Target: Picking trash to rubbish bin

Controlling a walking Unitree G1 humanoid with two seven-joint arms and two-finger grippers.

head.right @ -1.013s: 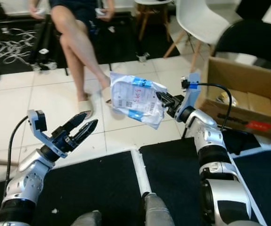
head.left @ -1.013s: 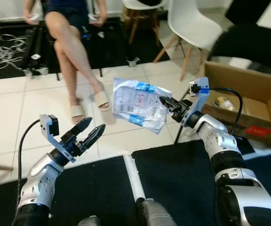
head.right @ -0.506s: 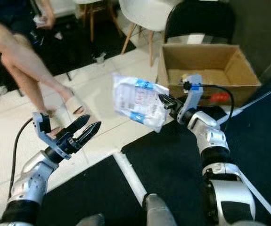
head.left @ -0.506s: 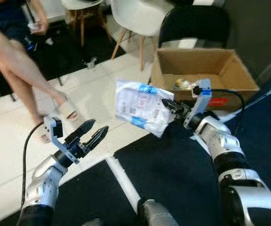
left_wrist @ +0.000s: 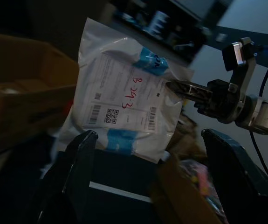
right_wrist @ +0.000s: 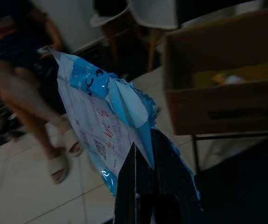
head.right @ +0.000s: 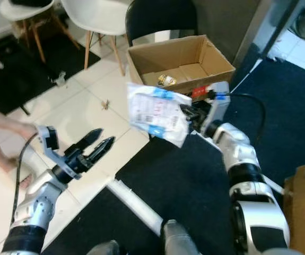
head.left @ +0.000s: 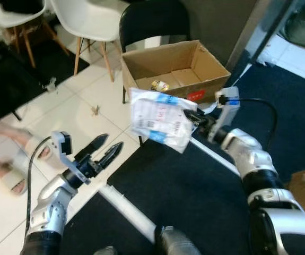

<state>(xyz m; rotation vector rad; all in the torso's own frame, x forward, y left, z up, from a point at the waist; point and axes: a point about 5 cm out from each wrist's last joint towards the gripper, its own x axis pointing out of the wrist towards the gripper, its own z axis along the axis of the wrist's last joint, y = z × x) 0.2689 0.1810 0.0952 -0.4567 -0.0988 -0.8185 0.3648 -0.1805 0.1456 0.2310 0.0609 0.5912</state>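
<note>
One white plastic mailer bag with blue stripes and a printed label (head.left: 160, 122) hung in the air in front of the robot, held up above the edge of a dark blue carpet (head.left: 194, 196). The right hand (head.left: 193, 118) had its two black fingers closed on the right edge of this bag. The bag was crumpled and hung almost flat toward the camera, with its long axis slanted from upper left down to lower right and the red handwriting on the label facing the robot.

The left hand (head.left: 107, 150) held nothing; its two fingers were a little apart and pointed up and to the right, toward the bag but clear of it.

One open brown cardboard box (head.left: 173, 69) stood on a black chair behind the bag, with a few small pieces of trash inside. Behind the box stood two white chairs (head.left: 83, 18). At the left edge, a person's foot in a beige sandal (head.left: 14, 178) rested on the white tiled floor (head.left: 72, 111).
</note>
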